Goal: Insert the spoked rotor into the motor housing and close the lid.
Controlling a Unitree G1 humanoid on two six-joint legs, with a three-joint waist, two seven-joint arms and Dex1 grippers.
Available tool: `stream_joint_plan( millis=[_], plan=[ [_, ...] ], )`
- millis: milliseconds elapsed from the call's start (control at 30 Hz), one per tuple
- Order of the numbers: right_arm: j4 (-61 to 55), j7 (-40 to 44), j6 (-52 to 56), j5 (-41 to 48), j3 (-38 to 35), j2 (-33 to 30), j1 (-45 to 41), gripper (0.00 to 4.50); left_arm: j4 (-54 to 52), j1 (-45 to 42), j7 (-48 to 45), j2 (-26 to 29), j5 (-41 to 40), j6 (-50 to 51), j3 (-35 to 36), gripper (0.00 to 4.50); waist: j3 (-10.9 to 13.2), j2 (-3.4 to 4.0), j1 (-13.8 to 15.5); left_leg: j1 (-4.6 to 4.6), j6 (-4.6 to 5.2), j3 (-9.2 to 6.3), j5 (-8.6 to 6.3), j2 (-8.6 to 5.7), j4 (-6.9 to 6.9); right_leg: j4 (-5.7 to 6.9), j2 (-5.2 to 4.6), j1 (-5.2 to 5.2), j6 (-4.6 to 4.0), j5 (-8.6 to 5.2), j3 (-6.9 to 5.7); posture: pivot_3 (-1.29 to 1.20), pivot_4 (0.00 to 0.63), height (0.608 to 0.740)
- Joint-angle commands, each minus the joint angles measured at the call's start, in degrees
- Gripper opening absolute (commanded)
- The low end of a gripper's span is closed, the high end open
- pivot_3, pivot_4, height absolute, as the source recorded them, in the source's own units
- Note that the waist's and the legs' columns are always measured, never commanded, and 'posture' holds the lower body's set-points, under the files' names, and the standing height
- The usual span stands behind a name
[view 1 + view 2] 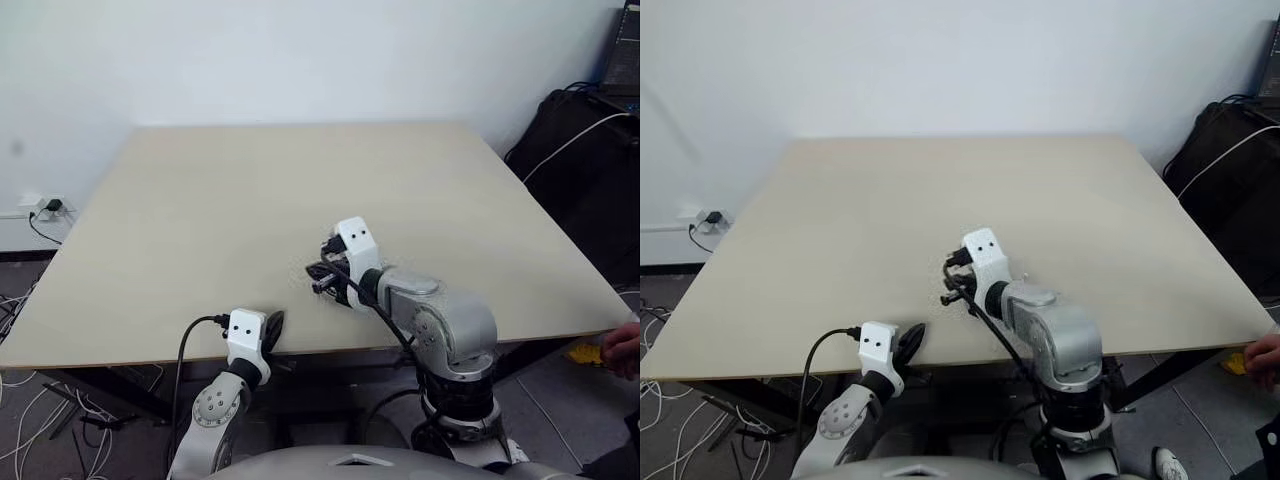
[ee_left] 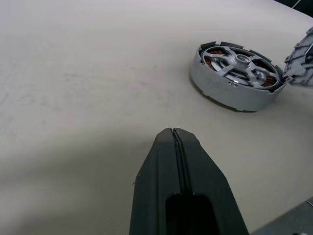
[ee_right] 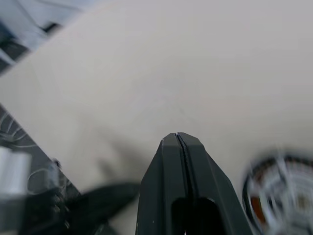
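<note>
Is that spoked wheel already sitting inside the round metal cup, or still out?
In. The spoked rotor sits inside the motor housing, copper windings visible between its spokes; no lid covers it.

Beige bench (image 1: 250, 190) filling middle of head view, bare across most of top. Motor housing (image 2: 236, 76) sitting flat on it, spoked rotor (image 2: 238, 63) lying inside, copper windings showing between spokes.

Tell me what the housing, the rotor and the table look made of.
Housing: likely metal, matte silver-grey wall, copper-brown windings showing inside. Rotor: seemingly cast metal, silvery spokes and hub with a dull sheen. Table: smooth matte beige top, probably laminate; uncertain.
</note>
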Motion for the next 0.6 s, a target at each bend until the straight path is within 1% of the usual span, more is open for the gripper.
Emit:
stream_joint_plan(
  millis=[33,167,267,367,433,467,533,567,600],
  plan=[
    [-2.17,2.03,-8.08,3.9,1.49,-1.44,0.6,0.01,-2.99,-0.3,-0.1,0.09,-0.2,-0.01,-0.43,0.0,0.05,-0.09,0.07,0.0,0.0,0.0,0.0,0.0,0.01,0.0,0.0,0.01,0.0,0.0,-0.01,0.0,0.0,0.74],
    [-4.06,5.94,-11.79,10.02,1.74,-3.35,2.13,0.01,-2.73,-0.37,-0.43,0.4,-0.41,-0.07,-0.27,0.0,0.13,-0.2,0.08,0.0,0.0,0.0,0.0,0.01,0.02,0.0,0.0,0.02,0.0,0.01,0.0,0.0,0.0,0.74],
    [-6.4,12.06,-15.33,19.07,-1.61,-3.48,4.62,0.01,-2.31,-0.48,-0.68,0.57,-0.45,-0.23,-0.24,0.0,0.15,-0.24,0.22,0.0,0.0,-0.02,0.0,0.02,0.01,-0.02,0.0,0.02,0.0,0.0,-0.01,0.0,0.0,0.74],
    [-6.61,13.17,-18.43,22.98,-3.27,-4.47,6.25,0.01,-2.03,-0.5,-0.83,0.67,-0.5,-0.41,-0.24,0.0,0.15,-0.25,0.27,0.0,0.01,-0.05,0.0,0.03,0.01,-0.04,0.0,0.05,0.0,0.0,-0.02,0.0,0.0,0.74],
    [-6.09,10.67,-24.56,19.62,-2.54,-5.86,7.58,0.01,-1.87,-0.53,-0.97,0.77,-0.54,-0.5,-0.24,0.0,0.15,-0.26,0.28,0.01,0.01,-0.05,0.0,0.03,0.02,-0.04,-0.02,0.06,0.03,0.02,-0.01,0.0,0.0,0.74],
    [-5.37,8.88,-29.85,16.26,-1.69,-6.29,8.41,0.01,-1.73,-0.56,-1.05,0.82,-0.56,-0.57,-0.23,0.0,0.14,-0.27,0.33,0.02,0.0,-0.04,0.0,0.03,0.02,-0.04,-0.03,0.06,0.04,0.02,-0.01,0.0,0.0,0.74],
    [-2.25,2.79,-44.16,3.5,2.74,-9.73,9.97,0.01,-1.24,-0.73,-1.3,0.92,-0.59,-0.8,-0.23,0.0,0.15,-0.24,0.41,0.02,0.0,-0.04,0.0,0.02,0.02,-0.04,-0.06,0.06,0.06,0.02,-0.03,0.0,0.0,0.74],
    [-0.67,1.5,-48.37,-0.21,4.39,-11.39,10.87,0.01,-0.87,-0.87,-1.4,0.94,-0.59,-0.95,-0.2,0.0,0.15,-0.24,0.41,0.03,0.0,-0.03,0.0,0.01,0.02,-0.04,-0.07,0.06,0.08,0.01,-0.03,0.0,0.0,0.74],
    [0.59,0.43,-52.3,-3.04,5.65,-12.71,12.1,0.19,-0.51,-1.0,-1.49,0.93,-0.55,-1.14,-0.18,0.0,0.14,-0.27,0.44,0.03,-0.01,-0.02,0.0,0.01,0.02,-0.04,-0.08,0.05,0.12,-0.01,-0.04,0.0,0.0,0.74]
  ],
)
